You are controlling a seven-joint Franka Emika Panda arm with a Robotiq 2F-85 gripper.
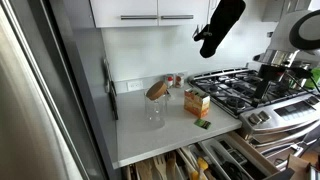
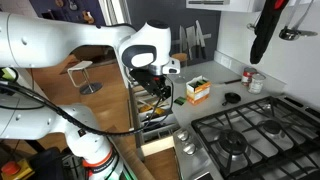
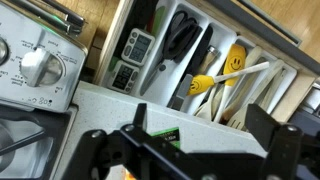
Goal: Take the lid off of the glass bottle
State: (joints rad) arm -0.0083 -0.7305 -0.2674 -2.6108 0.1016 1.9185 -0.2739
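The glass bottle (image 1: 155,113) is a small clear jar standing on the white counter (image 1: 170,135), left of an orange-brown carton (image 1: 197,102). The tan-brown round lid (image 1: 157,90) sits tilted on its mouth. My gripper (image 1: 269,69) hangs well to the right of the jar, over the counter's front edge. In an exterior view it (image 2: 150,86) is near the counter edge. In the wrist view the gripper (image 3: 205,128) is open and empty above the counter. The jar and lid do not show there, but they show beside the arm in one exterior view.
A gas stove (image 1: 235,88) borders the counter, with a knob (image 3: 38,66) close by. An open utensil drawer (image 3: 200,55) lies below the counter edge. A small green packet (image 3: 165,138) lies under the gripper. Small red-topped jars (image 1: 176,80) stand at the back. A black mitt (image 1: 220,25) hangs above.
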